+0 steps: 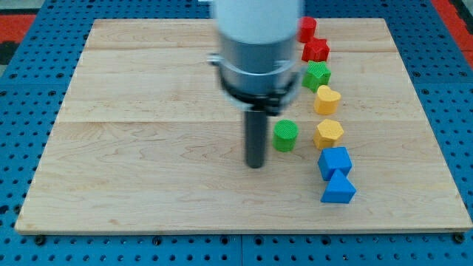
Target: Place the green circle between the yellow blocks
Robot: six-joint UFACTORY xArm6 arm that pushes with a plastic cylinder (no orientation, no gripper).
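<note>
The green circle (285, 136) is a short green cylinder standing on the wooden board (148, 148), right of centre. My tip (255, 164) rests on the board just left of it and slightly lower in the view, a small gap apart. Two yellow blocks stand to the right in a column: the upper yellow block (327, 99) and the lower yellow hexagon-like block (328, 134). The green circle is left of the lower yellow block, not between the two.
The same column on the right holds a red block (307, 29) and a red star-like block (315, 50) at the top, a green star-like block (317, 75), then a blue cube (335, 162) and a blue triangle (338, 188) at the bottom. The arm's body (257, 44) hides the board's upper middle.
</note>
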